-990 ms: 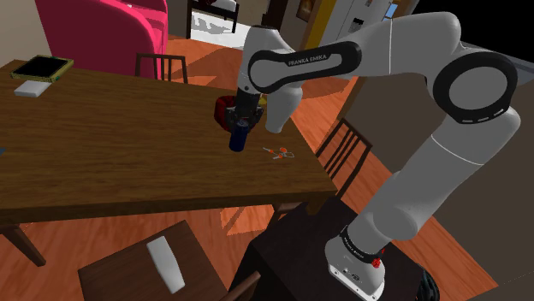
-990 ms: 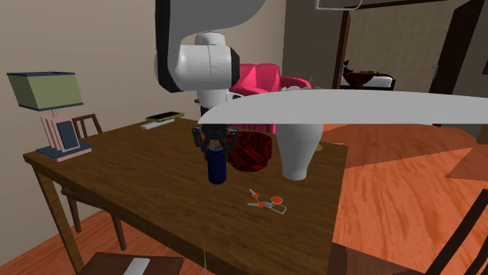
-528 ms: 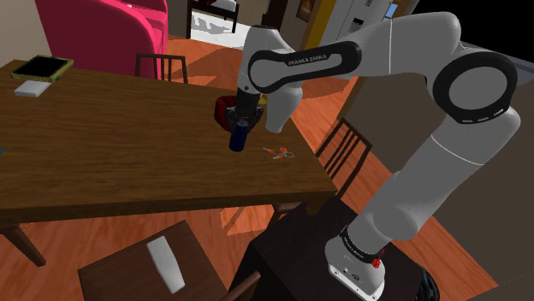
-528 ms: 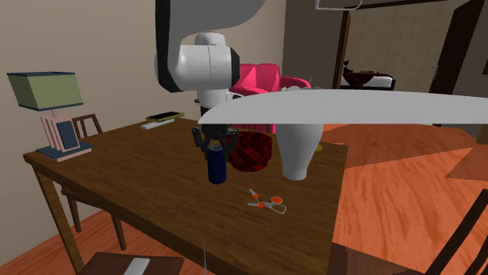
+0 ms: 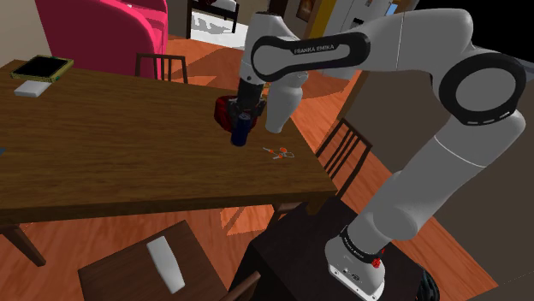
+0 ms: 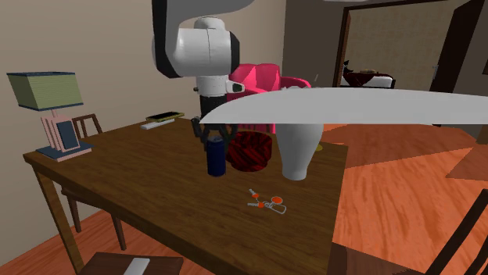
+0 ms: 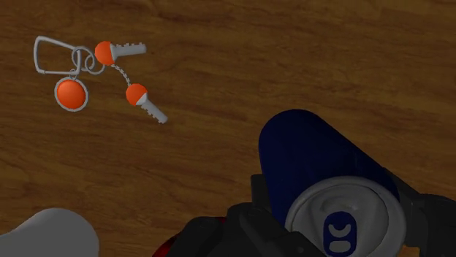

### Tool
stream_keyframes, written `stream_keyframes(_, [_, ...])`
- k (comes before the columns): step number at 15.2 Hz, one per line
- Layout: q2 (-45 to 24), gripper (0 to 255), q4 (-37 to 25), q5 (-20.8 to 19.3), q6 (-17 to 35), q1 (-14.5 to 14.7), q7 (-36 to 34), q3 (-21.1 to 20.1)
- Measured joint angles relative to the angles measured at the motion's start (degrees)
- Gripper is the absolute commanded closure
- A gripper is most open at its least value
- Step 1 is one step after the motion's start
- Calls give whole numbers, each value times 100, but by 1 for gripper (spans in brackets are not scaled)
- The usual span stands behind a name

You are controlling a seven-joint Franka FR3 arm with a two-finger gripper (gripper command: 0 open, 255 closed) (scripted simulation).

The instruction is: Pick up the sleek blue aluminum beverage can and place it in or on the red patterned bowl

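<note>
Shoulder view: white letters reading FRANKA EMIKA run along the dark band of the arm [image 5: 312, 49], the one piece of writing that can be read. The gripper [image 5: 242, 117] points down over the wooden table [image 5: 103, 145], clamped on the upper part of the blue can [image 5: 240, 131], which stands upright in the grasp. The red bowl [image 5: 224, 109] lies at eleven o'clock of the can, just beside it, and a key ring [image 5: 278, 152] lies near it at four o'clock. Against half a second ago the forearm sits higher and the can has risen a little with it; bowl and keys have not moved. Second exterior view: the same small lift shows, the blue can [image 6: 216, 160] now higher against the red bowl [image 6: 252, 151], which here sits at three o'clock of it; whether the can's base clears the wood cannot be told. This view adds a white vase [image 6: 297, 152] at three o'clock of the bowl and a lamp [image 6: 45, 90] well apart at ten o'clock of the can. Wrist view: the blue can [image 7: 314, 157] turns its silver lid and pull tab to the camera, the black fingers [image 7: 252, 212] pressed to its sides. Beyond it, well apart, the key ring [image 7: 71, 93] lies on the wood grain with two orange-headed keys and a round orange tag, detail the other views do not give.
</note>
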State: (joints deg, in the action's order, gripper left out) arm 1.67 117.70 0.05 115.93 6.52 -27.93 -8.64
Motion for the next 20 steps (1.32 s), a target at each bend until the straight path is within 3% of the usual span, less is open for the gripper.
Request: stream_keyframes(20, [185,255,-1325,27,-1509,-8,25,12])
